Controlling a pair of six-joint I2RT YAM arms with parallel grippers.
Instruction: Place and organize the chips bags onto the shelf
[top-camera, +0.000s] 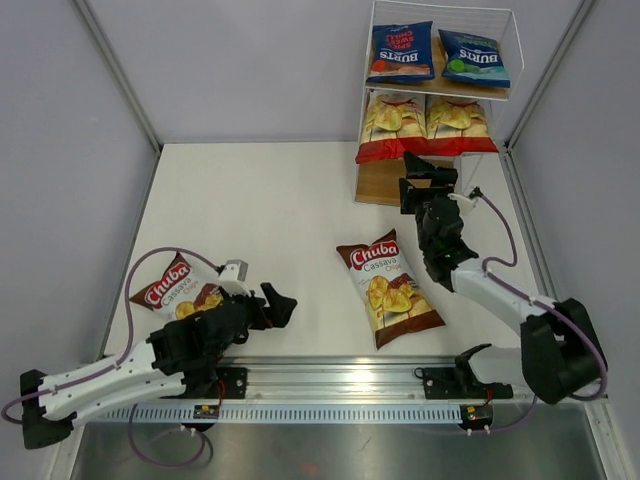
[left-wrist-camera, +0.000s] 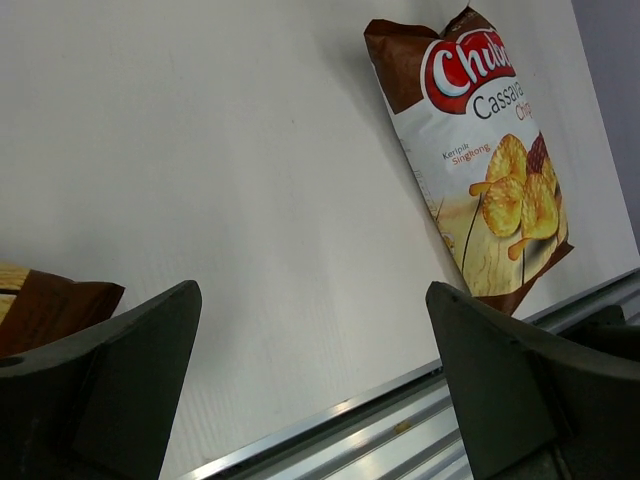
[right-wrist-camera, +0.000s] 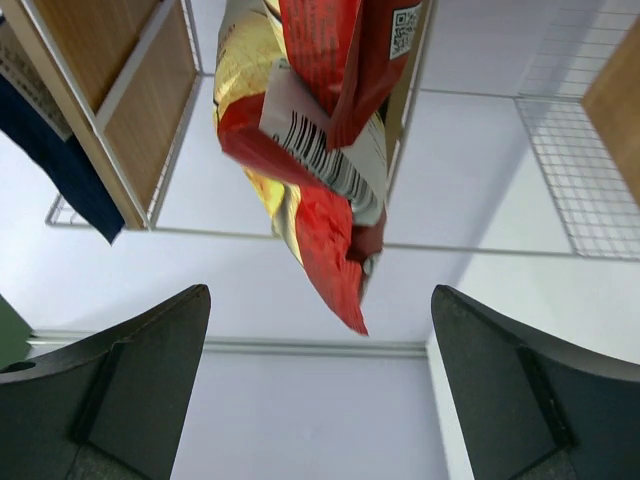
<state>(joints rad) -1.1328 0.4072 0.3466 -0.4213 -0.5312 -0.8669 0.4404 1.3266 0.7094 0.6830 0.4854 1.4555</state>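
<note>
chips bags (top-camera: 400, 120) lie in two places: four on the shelf (top-camera: 516, 45), two on the surface (top-camera: 260, 200). the shelf stands at the far right of the surface. on its top tier we see the left burts bag (top-camera: 400, 52) and the right burts bag (top-camera: 476, 58), both dark blue, leaning side by side. on the tier below, the left red bag (top-camera: 390, 128) and the right red bag (top-camera: 458, 120) stand touching each other, their lower edges hanging over the front of the tier.

the middle brown chuba bag (top-camera: 390, 290) lies flat and face up toward the near edge of the surface. the left brown chuba bag (top-camera: 172, 290) lies at the near left, partly under the left arm.

the right claw (top-camera: 428, 170) is raised just in front of and below the red bags, spread wide and holding nothing. in its wrist view a red bag (right-wrist-camera: 310, 130), we cannot tell which, hangs ahead of the gap and touches neither of the fingers (right-wrist-camera: 120, 390).

the left claw (top-camera: 280, 305) hovers low between the two brown bags, also wide and holding nothing. its wrist view shows the middle brown chuba bag (left-wrist-camera: 480, 160) ahead to the right and a corner of the left brown chuba bag (left-wrist-camera: 50, 305) at the left.
</note>
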